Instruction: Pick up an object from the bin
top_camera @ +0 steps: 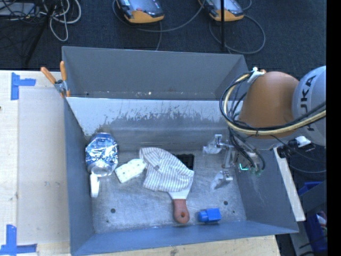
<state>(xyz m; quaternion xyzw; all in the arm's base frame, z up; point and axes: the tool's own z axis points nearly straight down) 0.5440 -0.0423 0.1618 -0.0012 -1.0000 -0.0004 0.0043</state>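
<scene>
Nothing is picked yet: the gripper hangs wide open and empty in the bin, to the right of the striped cloth.

The arm is pale grey-white and has the dark letters "KA" on its side. The wrist has a smooth, round, orange-brown cover, with black and yellow cables looped around it. The hand is bare silver metal, with two thin fingers and a small green light.
</scene>
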